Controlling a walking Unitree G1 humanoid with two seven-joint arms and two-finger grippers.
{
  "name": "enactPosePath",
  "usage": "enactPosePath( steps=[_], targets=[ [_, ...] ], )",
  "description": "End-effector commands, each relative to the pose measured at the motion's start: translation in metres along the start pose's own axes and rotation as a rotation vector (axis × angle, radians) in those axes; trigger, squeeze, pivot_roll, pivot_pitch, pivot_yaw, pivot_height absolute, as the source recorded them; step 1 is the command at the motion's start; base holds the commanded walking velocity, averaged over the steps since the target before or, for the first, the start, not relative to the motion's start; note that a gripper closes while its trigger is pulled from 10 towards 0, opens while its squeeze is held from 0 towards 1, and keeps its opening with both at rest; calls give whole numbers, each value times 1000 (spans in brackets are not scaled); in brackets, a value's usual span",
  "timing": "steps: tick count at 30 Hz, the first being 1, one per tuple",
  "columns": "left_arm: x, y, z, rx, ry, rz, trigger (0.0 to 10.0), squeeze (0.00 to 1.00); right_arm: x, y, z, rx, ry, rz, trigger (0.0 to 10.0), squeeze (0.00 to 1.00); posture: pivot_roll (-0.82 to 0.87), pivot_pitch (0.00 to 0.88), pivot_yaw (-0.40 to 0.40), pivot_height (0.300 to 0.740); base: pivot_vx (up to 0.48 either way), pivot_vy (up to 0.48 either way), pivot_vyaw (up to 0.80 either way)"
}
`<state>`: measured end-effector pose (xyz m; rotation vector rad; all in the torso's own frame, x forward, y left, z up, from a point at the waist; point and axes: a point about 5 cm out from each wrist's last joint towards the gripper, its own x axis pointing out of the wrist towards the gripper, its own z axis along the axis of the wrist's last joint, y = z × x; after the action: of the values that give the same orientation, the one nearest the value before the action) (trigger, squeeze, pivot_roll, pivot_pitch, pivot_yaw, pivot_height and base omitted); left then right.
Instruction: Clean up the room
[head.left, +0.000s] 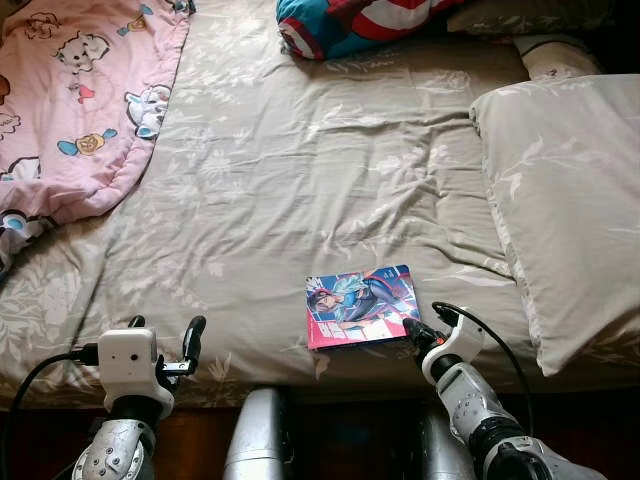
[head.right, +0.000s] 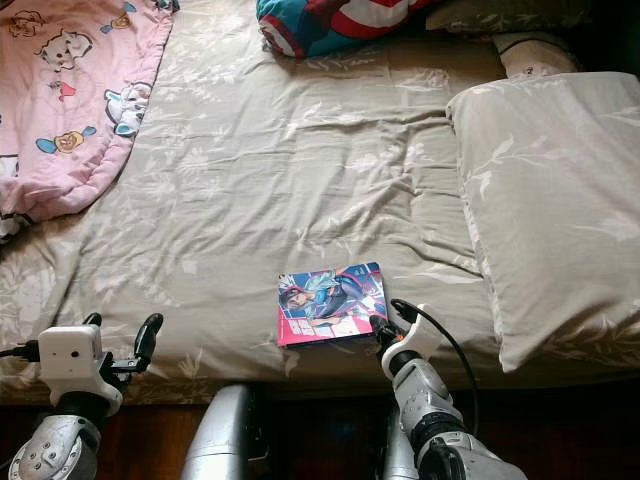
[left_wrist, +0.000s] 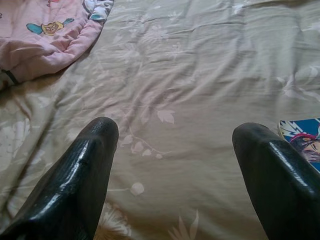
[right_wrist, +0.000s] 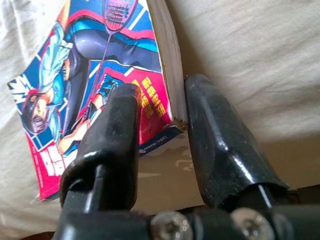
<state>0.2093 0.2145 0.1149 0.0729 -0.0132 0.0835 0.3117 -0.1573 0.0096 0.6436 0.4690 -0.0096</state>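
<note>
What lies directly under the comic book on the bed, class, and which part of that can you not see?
The comic book lies flat on the floral beige bedsheet. The right gripper has its fingers at the book's corner. The sheet beneath the cover is hidden, as is anything that might lie there.

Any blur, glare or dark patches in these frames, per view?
Left eye view: sharp, soft even light on the bed sheet, dark under the bed edge. Right eye view: same. Left wrist view: sheet in focus, the left gripper fingers soft, with glossy highlights. Right wrist view: the right gripper fingers close and blurred, the book cover sharp, shadow beneath it.
</note>
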Motion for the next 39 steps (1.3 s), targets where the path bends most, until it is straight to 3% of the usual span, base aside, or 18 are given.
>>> enactPosePath(
  steps=[1,5,6,7,8,9,10,11,15,16,17,20,21,22,25,30,39],
  targets=[
    [-4,6,-6,13,36,10,10000,0,-3,-5,-10,19,26,-34,10000,0,170,333,83,638,0,0,0],
    [-2,5,-6,10,34,10,10000,0,-3,-7,-6,19,14,-46,10000,0,168,333,83,638,0,0,0],
    [-2,5,-6,10,34,10,10000,0,-3,-7,-5,19,11,-46,10000,255,167,333,83,638,0,0,0],
    [-2,5,-6,9,34,10,10000,0,-3,-8,-4,19,9,-46,10000,863,167,333,83,638,0,0,0],
    [-2,5,-6,9,34,10,10000,0,-3,-8,-4,18,8,-47,10000,863,167,333,83,638,0,0,0],
    [-2,4,-6,8,34,9,10000,0,-3,-8,-3,15,5,-48,10000,1000,165,333,82,638,0,0,0],
    [-2,4,-6,8,34,9,10000,0,-3,-8,-3,13,4,-49,10000,1000,165,333,82,638,0,0,0],
    [-1,4,-6,8,34,9,10000,0,-3,-9,-2,5,3,-57,10000,902,164,333,81,638,0,0,0],
    [-1,4,-6,7,33,9,10000,0,-3,-10,-1,-5,1,-74,10000,902,161,332,80,638,0,0,0],
    [1,3,-6,3,31,10,10000,0,-4,-14,2,-23,-17,-105,10000,0,159,325,77,638,0,0,0],
    [1,3,-6,3,31,10,10000,0,-4,-14,2,-23,-17,-105,10000,0,159,325,77,638,0,0,0],
    [5,1,-9,-4,27,16,10000,0,-3,-12,15,-149,-84,-96,10000,0,140,307,64,638,0,0,0],
    [7,1,-10,-9,28,20,10000,0,-2,-7,19,-244,-115,-65,10000,0,129,296,56,638,0,0,0],
    [7,1,-10,-9,28,20,10000,0,-2,-7,19,-244,-115,-65,10000,0,129,296,56,638,0,0,0],
    [12,-2,-14,-32,30,21,10000,0,-4,1,29,-388,-206,-13,10000,0,101,272,40,638,0,0,0],
    [20,-8,-21,-66,32,26,10000,0,-14,-8,32,-386,-309,-16,10000,0,57,232,21,638,0,0,0],
    [33,-13,-32,-92,49,9,10000,0,-29,-29,4,-367,-250,-49,10000,0,19,152,-1,638,0,0,0]
  ],
)
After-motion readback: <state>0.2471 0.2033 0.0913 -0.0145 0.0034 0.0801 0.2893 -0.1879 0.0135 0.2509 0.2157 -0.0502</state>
